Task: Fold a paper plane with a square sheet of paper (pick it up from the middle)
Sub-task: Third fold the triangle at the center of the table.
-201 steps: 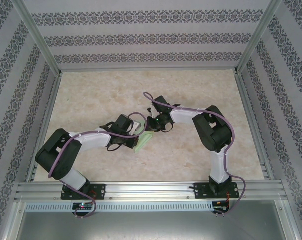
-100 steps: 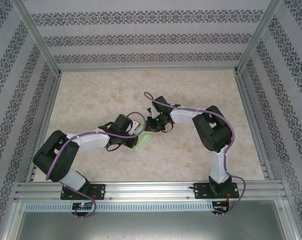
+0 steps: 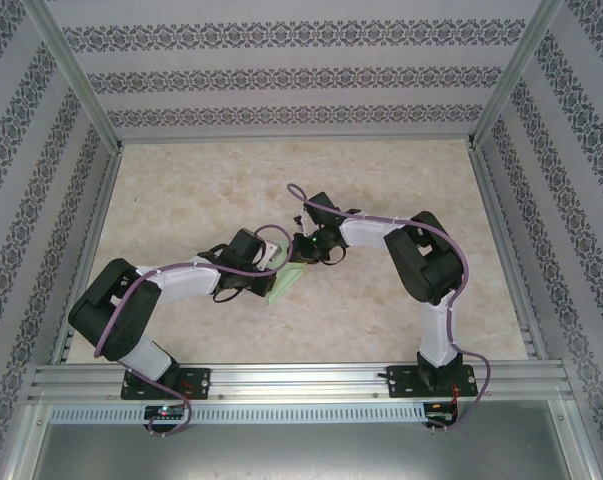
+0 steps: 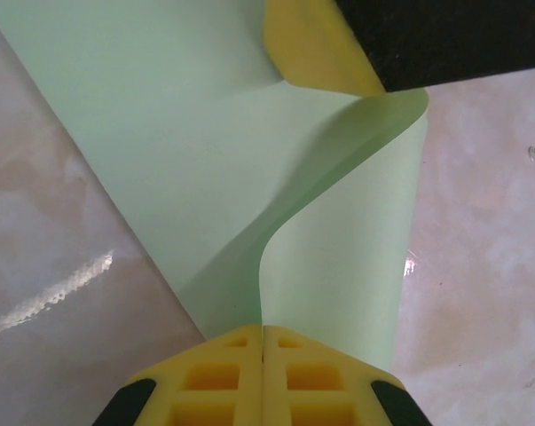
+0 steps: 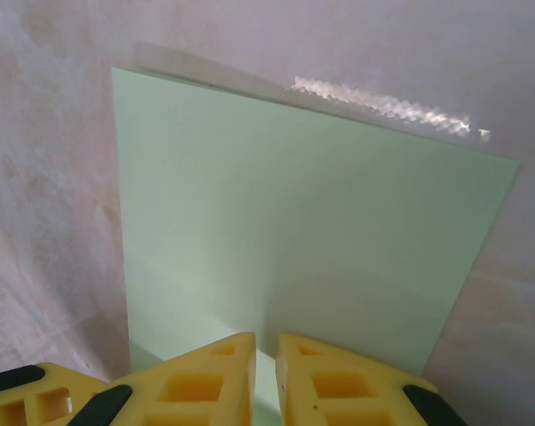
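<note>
Scant arm (image 3: 171,283) shift; paper (image 4: 187,151) in left end effector (image 4: 263,330)

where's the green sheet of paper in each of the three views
Top external: the square sheet of paper lies near the picture's middle.
Left wrist: sheet fills the centre, curling above yellow fingers.
Right wrist: sheet at centre, above yellow fingers.
Shared landmark: marbled tabletop.

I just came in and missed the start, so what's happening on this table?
The left gripper pinches an edge of one square sheet of paper, pale green, over the middle of the table. Held there, the sheet bows in a loose curve. It has no plane shape yet.
</note>
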Controlling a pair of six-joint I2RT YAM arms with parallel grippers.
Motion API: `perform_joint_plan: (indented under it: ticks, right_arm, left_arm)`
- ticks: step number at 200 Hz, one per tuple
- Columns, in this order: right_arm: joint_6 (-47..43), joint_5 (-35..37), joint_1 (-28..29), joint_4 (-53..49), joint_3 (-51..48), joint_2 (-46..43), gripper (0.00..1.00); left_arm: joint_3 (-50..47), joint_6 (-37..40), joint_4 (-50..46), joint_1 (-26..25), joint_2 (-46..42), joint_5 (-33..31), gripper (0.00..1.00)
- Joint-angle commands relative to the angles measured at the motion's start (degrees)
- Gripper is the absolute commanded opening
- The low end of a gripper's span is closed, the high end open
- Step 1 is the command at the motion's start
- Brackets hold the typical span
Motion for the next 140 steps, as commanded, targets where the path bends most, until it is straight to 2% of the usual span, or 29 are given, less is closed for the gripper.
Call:
perform_joint_plan:
  ticks: [1, 80, 140]
  right_arm:
    - [0.3, 1.4, -0.1, -0.4, -1.7, 1.2, 0.16]
    - [0.8, 1.6, -0.1, 0.3, -2.2, 1.2, 0.16]
    - [0.4, 1.6, -0.2, 0.0, -2.2, 1.3, 0.15]
  left_arm:
    - [1.1, 1.6, 1.6, 0.6, 1.1, 1.0, 0.01]
    - [0.7, 1.8, 0.9, 0.7, 2.0, -1.3, 0.01]
    - [2.0, 3.3, 1.2, 0.6, 1.8, -0.3, 0.01]
